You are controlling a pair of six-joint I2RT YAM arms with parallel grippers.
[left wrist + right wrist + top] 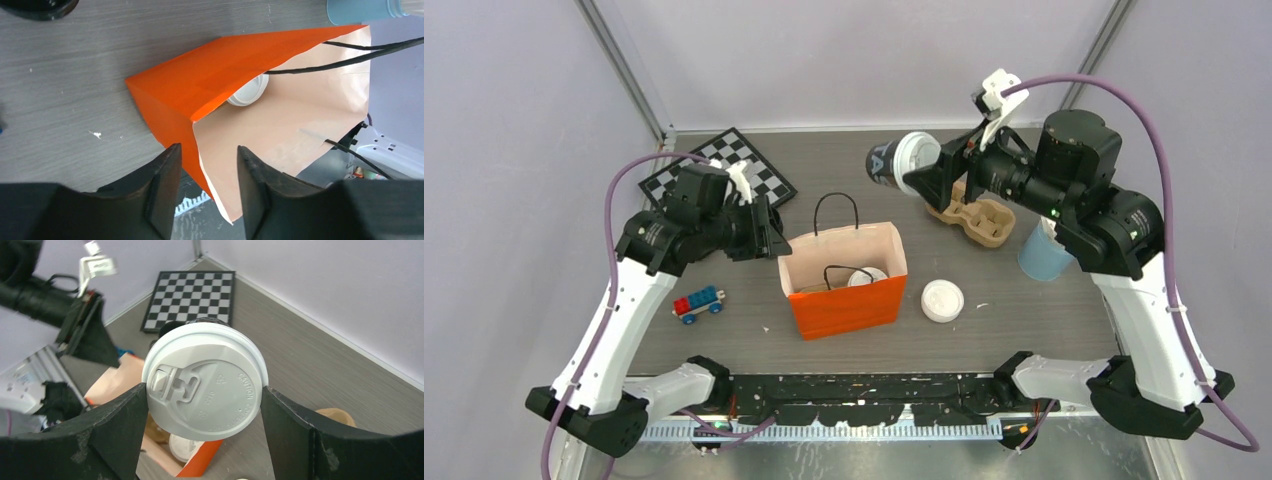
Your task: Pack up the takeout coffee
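My right gripper (927,166) is shut on the takeout coffee (896,160), a dark cup with a white sip lid (205,380). It holds the cup tipped on its side in the air, behind and above the orange bag (846,300). Its fingers press the two sides of the lid. The bag stands open at mid-table, and a second white-lidded cup (867,276) sits inside it. At the bag's upper left corner my left gripper (207,155) is open. The bag's paper edge (220,170) lies between its fingers without being pinched.
A loose flat white disc (942,300) lies right of the bag. A cardboard cup carrier (977,218) and a blue cup (1044,252) stand at the right. A chessboard (719,170) is at the back left, and a toy train (698,303) lies left of the bag.
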